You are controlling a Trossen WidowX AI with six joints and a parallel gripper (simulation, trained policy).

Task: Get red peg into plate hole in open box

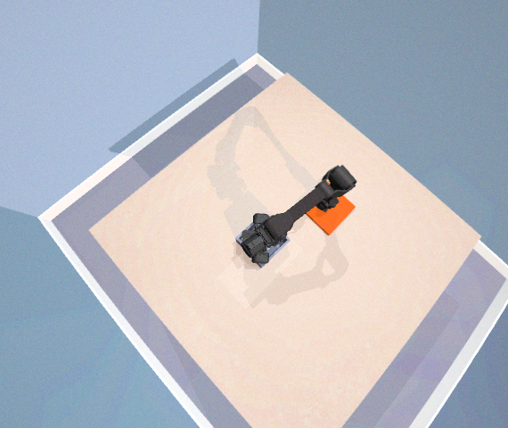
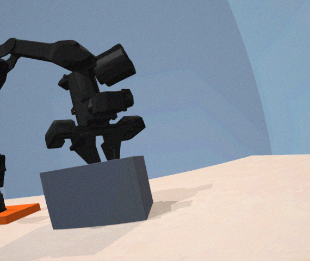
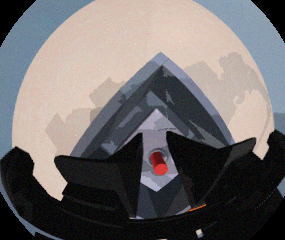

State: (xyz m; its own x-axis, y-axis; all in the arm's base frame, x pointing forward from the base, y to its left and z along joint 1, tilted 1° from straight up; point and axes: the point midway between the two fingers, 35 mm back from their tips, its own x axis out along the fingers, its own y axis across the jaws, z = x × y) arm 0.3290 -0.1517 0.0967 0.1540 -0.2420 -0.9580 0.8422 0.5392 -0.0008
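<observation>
Red cylindrical peg [image 3: 159, 167]: inside the box per wrist view, standing at the round hole [image 3: 153, 151] in the pale grey plate [image 3: 154, 137]. Its far end looks to be in the hole; its near end points to about 5 o'clock in that view. I can't tell how deep it sits, or whether a slight lean is real or just the lens.

Black gripper [image 1: 261, 240] [image 2: 104, 161] [image 3: 154, 135]: released, fingers parted only partway. Wrist view has one finger on the 9 o'clock side of the peg, one on the 3 o'clock side, with pale plate showing on both sides of it. Fingertips are down past the rim of the blue-grey open box [image 1: 284, 240] [image 2: 93, 196] [image 3: 160, 58], so the exterior view hides the peg.

Box sits on the pale beige table [image 1: 290, 322] [image 2: 234, 210] [image 3: 57, 100]. From the box, the orange square base plate [image 1: 330, 223] [image 2: 23, 213] [image 3: 198, 207] is toward 2 o'clock in the top view.

My read: we're at insertion/release, late in the task. Next I'd want a check on depth. If it's seated, open a bit wider and back straight out without dragging the peg. If it's proud, square up over it and press down gently. Main risk: a finger brushes it and tips it out of the hole.
</observation>
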